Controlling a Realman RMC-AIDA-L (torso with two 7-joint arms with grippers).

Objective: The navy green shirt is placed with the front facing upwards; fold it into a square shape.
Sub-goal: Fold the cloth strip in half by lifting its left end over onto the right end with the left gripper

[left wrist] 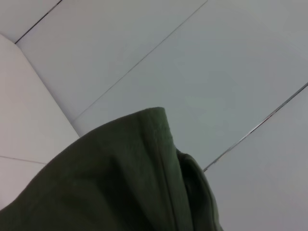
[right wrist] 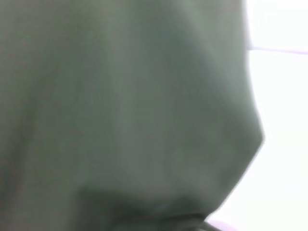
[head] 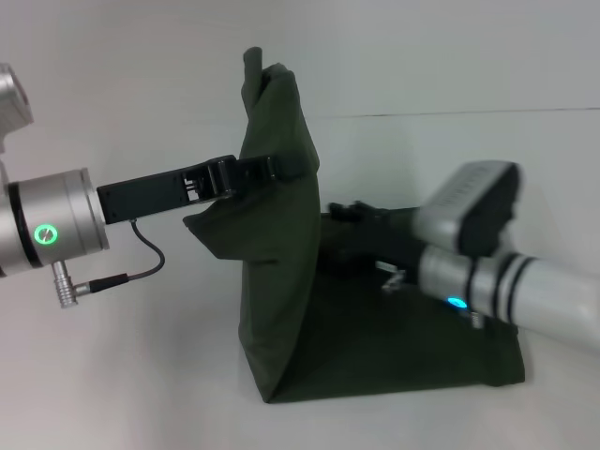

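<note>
I am in the middle of a fold. My left gripper (head: pixel 281 169), in the centre of the head view, pinches the navy green shirt (head: pixel 375 347) and holds one part raised like a wall; the rest lies flat on the white table (head: pixel 141 375) at the lower right. My right gripper (head: pixel 342 214) is behind the raised cloth, and I cannot tell its fingers. Next, I think, I must carry the lifted part over and lay it flat with the edges matching.

The shirt (head: pixel 281 281) lies on the table (head: pixel 122 375), its left part lifted upright. The left gripper (head: pixel 281 169) meets that raised part from the left; the right gripper (head: pixel 347 234) sits behind it, over the flat part.
</note>
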